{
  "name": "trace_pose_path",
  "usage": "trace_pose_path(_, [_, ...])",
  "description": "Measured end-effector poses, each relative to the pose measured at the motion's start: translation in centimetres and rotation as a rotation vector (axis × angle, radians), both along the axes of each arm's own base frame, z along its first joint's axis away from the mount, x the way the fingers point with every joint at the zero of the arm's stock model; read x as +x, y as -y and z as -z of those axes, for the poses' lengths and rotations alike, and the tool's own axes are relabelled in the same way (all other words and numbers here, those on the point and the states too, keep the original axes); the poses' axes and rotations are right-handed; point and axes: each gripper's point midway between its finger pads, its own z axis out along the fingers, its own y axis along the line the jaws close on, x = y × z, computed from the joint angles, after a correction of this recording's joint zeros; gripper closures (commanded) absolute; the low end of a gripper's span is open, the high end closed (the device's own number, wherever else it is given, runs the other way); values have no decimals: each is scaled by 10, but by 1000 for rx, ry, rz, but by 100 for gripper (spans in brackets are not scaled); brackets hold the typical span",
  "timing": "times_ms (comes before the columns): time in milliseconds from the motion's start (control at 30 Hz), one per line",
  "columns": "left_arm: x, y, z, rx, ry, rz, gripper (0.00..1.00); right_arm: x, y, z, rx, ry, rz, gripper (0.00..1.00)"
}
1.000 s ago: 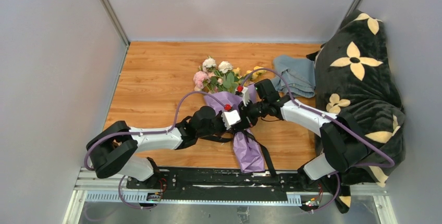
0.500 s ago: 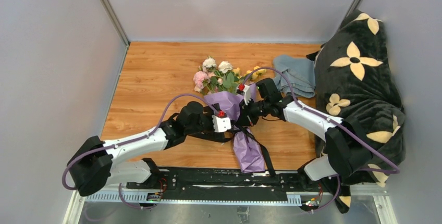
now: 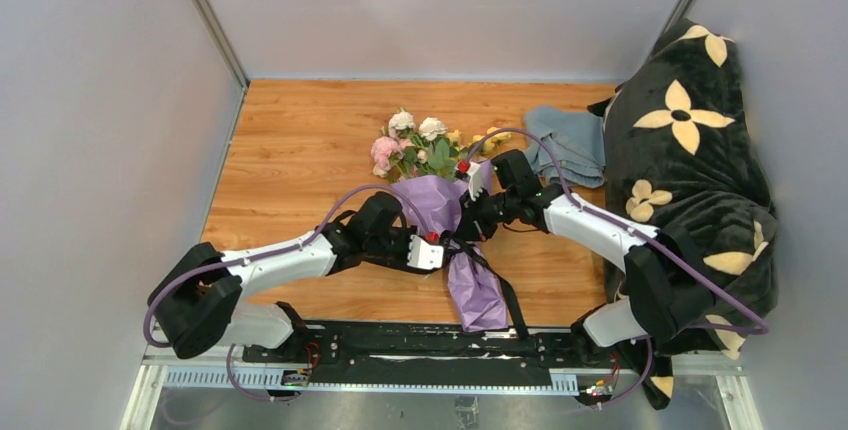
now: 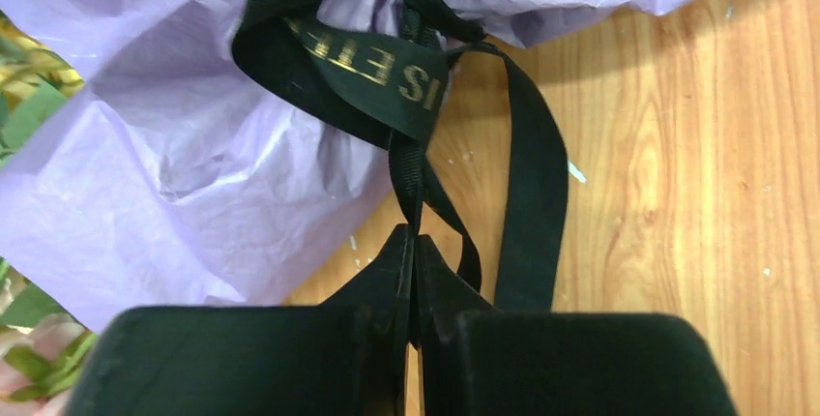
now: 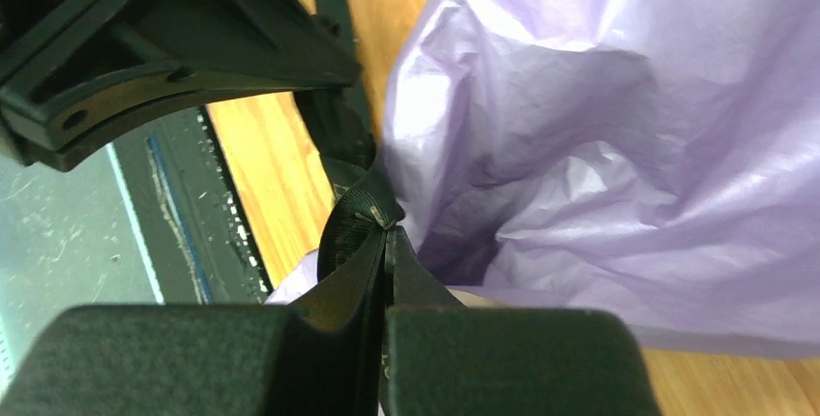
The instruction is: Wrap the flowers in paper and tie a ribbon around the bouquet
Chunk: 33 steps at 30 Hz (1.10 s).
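While the bouquet (image 3: 445, 200) is laid mid-frame, flowers (image 3: 412, 145) toward the top and paper (image 3: 475, 295) tail toward the bottom, the ribbon (image 4: 382, 63) is pinched by both the left gripper (image 4: 414, 242) and right gripper (image 5: 385, 234); a grey-blue cloth (image 3: 570, 140) is seen upper right.

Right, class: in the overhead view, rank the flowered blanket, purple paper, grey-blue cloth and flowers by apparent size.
1. flowered blanket
2. purple paper, partly hidden by the arms
3. grey-blue cloth and flowers: too alike to rank

site: robot lab booth | evidence: grey walls (image 3: 90, 130), mounting rail (image 3: 400, 378)
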Motion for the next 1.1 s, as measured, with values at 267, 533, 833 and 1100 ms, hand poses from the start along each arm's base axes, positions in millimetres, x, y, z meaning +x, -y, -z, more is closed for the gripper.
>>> trace_pose_path(267, [-5, -12, -1, 46, 2, 0, 100, 11, 34, 0, -51, -11, 228, 100])
trace_pose_path(533, [4, -19, -5, 64, 74, -25, 100, 1, 62, 21, -143, -92, 360, 100])
trace_pose_path(833, [3, -26, 3, 91, 100, -15, 100, -8, 48, 12, -108, -60, 290, 99])
trace_pose_path(1100, [7, -21, -2, 65, 121, -8, 100, -17, 11, 4, -129, 28, 144, 100])
